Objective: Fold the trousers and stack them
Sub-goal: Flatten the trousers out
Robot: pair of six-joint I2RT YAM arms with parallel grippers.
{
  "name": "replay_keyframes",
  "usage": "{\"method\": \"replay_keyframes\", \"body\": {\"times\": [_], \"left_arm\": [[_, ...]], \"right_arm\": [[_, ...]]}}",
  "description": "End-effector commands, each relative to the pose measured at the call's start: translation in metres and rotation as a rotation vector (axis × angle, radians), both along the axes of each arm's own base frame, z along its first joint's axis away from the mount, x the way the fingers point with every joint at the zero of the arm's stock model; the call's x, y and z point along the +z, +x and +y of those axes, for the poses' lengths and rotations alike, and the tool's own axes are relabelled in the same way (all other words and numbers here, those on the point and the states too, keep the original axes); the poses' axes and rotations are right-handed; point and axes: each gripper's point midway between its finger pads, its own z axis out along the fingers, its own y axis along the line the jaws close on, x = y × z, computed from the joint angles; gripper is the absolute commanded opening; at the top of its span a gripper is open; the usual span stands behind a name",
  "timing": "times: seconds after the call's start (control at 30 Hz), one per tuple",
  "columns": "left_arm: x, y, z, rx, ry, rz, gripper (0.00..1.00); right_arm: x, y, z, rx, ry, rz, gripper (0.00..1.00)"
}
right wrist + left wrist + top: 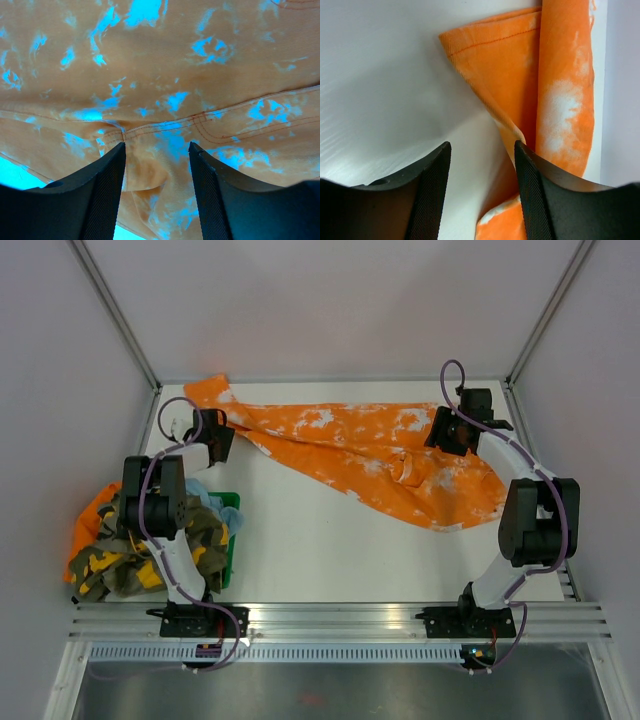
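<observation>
Sprawling | trousers [360,455] | orange woven cloth, white splotches, stitched seams

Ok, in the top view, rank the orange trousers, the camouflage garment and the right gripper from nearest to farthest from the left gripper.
1. orange trousers: leg end right beside the left gripper.
2. camouflage garment: heaped at the near left edge.
3. right gripper: far across the table, over the trousers' waist.
</observation>
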Motion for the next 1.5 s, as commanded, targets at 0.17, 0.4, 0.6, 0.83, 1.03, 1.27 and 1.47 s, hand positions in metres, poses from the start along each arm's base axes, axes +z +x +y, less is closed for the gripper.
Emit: {"method": "replay_keyframes", "body": {"times": [0.17,0.4,0.6,0.83,1.03,1.27,1.47], "left_arm": [[0.056,0.004,-0.001,0.03,-0.037,-0.153,0.59],[0.04,0.027,-0.005,0.026,-0.069,-0.154,0.58],[0.005,0.036,-0.01,0.038,-0.119,-0.093,0.51],[0.004,0.031,-0.005,0.062,-0.093,-0.055,0.51],[-0.005,0.04,-0.004,0.057,-0.084,-0.025,0.09],[0.033,0.005,0.028,0.111,0.113,0.134,0.02],[0.105,-0.087,0.081,0.206,0.349,0.149,0.02]], "right_arm": [[-0.006,0.006,0.006,0.01,0.033,0.003,0.6],[-0.005,0.006,0.006,0.015,0.029,0.005,0.6],[0.0,0.005,0.001,0.004,0.007,0.003,0.61],[-0.001,0.006,0.002,0.006,0.007,0.006,0.61],[-0.002,0.005,0.0,-0.002,0.004,0.009,0.6],[-0.015,0.008,-0.008,-0.091,-0.004,0.013,0.6],[-0.011,0.019,-0.013,-0.151,0.003,-0.04,0.62]]}}
